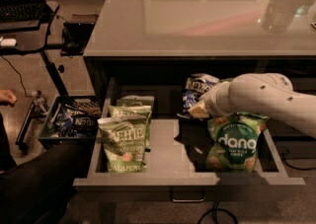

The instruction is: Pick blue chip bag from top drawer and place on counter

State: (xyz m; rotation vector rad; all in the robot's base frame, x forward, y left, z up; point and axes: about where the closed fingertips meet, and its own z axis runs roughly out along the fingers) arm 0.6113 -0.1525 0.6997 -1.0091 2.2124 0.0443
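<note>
View down into an open top drawer (148, 182) beneath a glossy grey counter (197, 16). The dark blue Kettle chip bag (196, 86) stands at the drawer's back, right of centre. A white robot arm reaches in from the right. Its gripper (197, 109) sits at the bag's lower edge, and it has hold of the bag. A good pick likely needs a firm pinch, then a straight lift clear of the green Dang bag (233, 141) just in front.

the hand (198, 110), at the blue chip bag (194, 89), is mostly hidden behind its arm (266, 100).
</note>
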